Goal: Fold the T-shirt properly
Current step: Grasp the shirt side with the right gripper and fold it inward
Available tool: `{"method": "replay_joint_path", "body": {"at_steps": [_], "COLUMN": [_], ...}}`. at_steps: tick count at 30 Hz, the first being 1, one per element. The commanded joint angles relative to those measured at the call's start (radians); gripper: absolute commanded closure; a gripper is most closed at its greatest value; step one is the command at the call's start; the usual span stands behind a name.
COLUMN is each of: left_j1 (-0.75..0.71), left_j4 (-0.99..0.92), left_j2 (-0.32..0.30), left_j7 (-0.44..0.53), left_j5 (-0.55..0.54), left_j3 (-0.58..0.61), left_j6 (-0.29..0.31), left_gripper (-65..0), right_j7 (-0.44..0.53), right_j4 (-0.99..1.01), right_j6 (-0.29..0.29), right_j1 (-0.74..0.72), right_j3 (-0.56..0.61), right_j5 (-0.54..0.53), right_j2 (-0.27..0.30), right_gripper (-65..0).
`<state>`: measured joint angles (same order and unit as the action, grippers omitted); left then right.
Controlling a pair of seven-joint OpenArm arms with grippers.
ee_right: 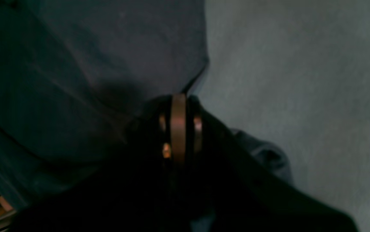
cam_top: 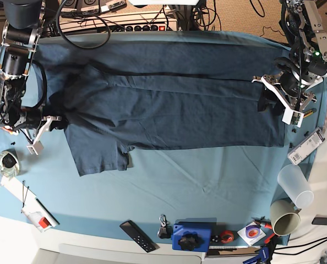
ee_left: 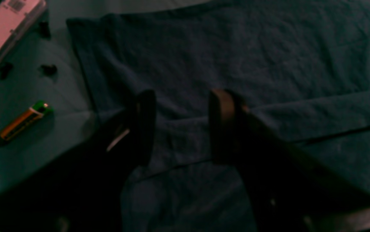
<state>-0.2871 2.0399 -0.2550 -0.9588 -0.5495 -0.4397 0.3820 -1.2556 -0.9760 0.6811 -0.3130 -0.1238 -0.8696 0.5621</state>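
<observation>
The dark navy T-shirt lies spread across the teal table cloth, its far part folded over along a long crease. One short sleeve sticks out at the front left. My right gripper is at the shirt's left edge. In the right wrist view it is shut, with shirt fabric bunched around the fingers. My left gripper is at the shirt's right end. In the left wrist view it is open, with the shirt under and between its fingers.
An orange and green battery and a white box lie beside the shirt near my left gripper. Two cups stand at the front right. A remote and a blue object lie at the front edge. A power strip runs along the back.
</observation>
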Motion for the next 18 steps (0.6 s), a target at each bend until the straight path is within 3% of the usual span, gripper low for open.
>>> {"method": "replay_joint_path", "body": {"at_steps": [1, 8, 12, 18], "left_j1": [0.007, 0.007, 0.007, 0.007], "left_j4": [0.015, 0.015, 0.015, 0.015], "left_j2": [-0.011, -0.011, -0.011, -0.011], "left_j7": [0.025, 0.024, 0.025, 0.025], "left_j5": [-0.011, -0.010, -0.011, -0.011], "left_j3": [-0.004, -0.004, -0.004, -0.004], "left_j6": [0.000, 0.000, 0.000, 0.000], "left_gripper": [-27.5, -27.5, -27.5, -27.5], "right_j7": [-0.018, -0.040, -0.099, -0.105], "right_j4": [-0.023, -0.170, -0.286, -0.328], "right_j6": [0.001, -0.001, 0.000, 0.000], "right_j1": [0.005, 0.127, 0.211, 0.238], "right_j3": [-0.004, -0.141, -0.242, -0.277], "right_j5": [0.014, 0.012, -0.047, -0.058], "right_j2": [0.018, 0.017, 0.017, 0.017], "right_gripper": [0.0, 0.0, 0.0, 0.0]}}
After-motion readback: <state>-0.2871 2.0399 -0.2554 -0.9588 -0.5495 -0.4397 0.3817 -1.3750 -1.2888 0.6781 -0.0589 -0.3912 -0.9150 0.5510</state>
